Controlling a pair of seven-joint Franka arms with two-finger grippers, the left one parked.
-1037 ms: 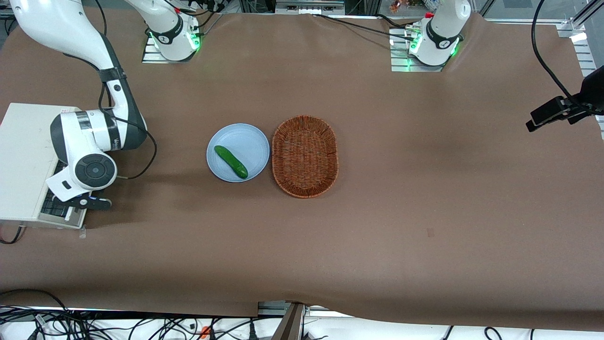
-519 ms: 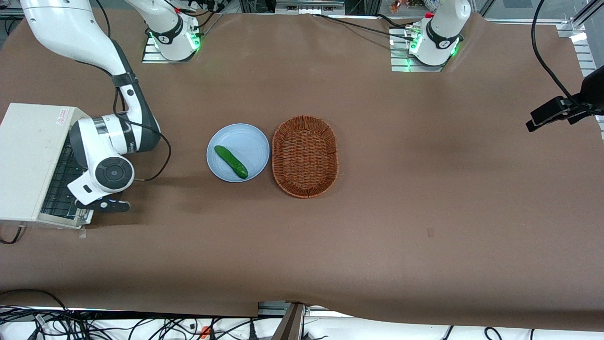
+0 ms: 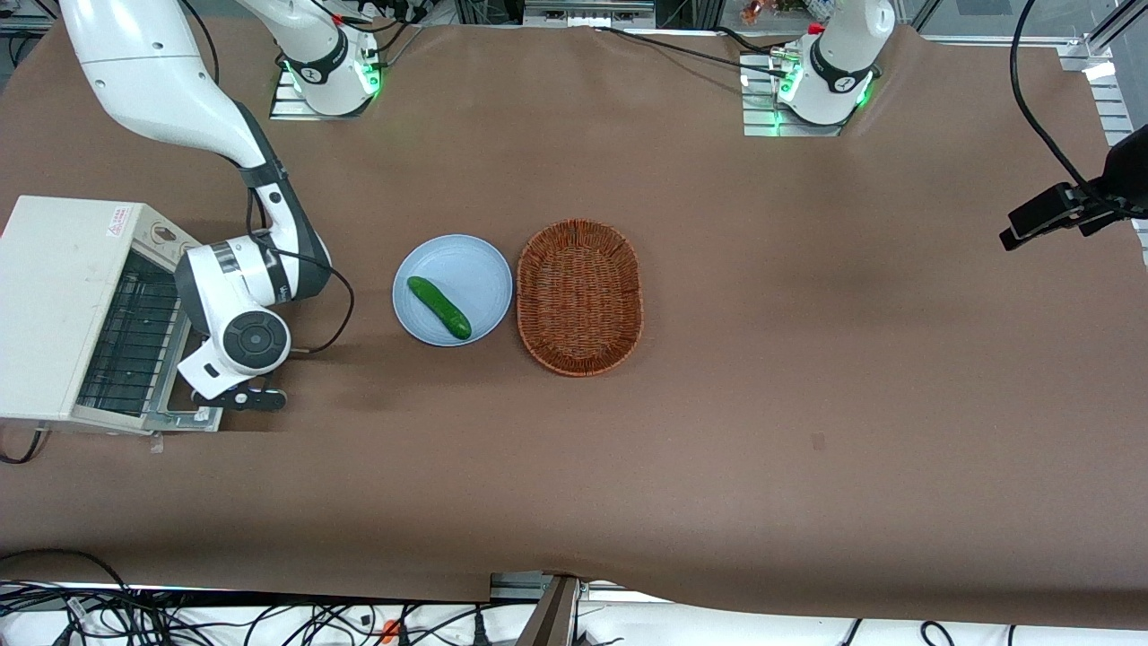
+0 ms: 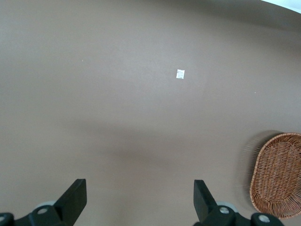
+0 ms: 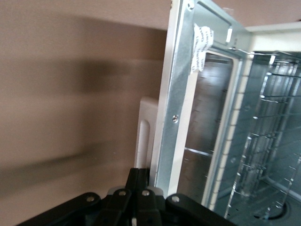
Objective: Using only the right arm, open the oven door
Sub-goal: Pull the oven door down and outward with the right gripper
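Oven door [image 3: 184, 414] swung partway down from oven [image 3: 54, 305]; gripper [image 3: 253, 399] clamped on its handle, wire rack [image 3: 134, 336] exposed.

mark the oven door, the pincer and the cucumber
silver-grey metal oven door [image 3: 179, 414], front view, frame corner
black pincer [image 3: 254, 399], front view, between fingertips
green cucumber [image 3: 439, 307], front view, mid-body

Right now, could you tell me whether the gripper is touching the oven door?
Touching: in the right wrist view the gripper meets the oven door at its handle edge.
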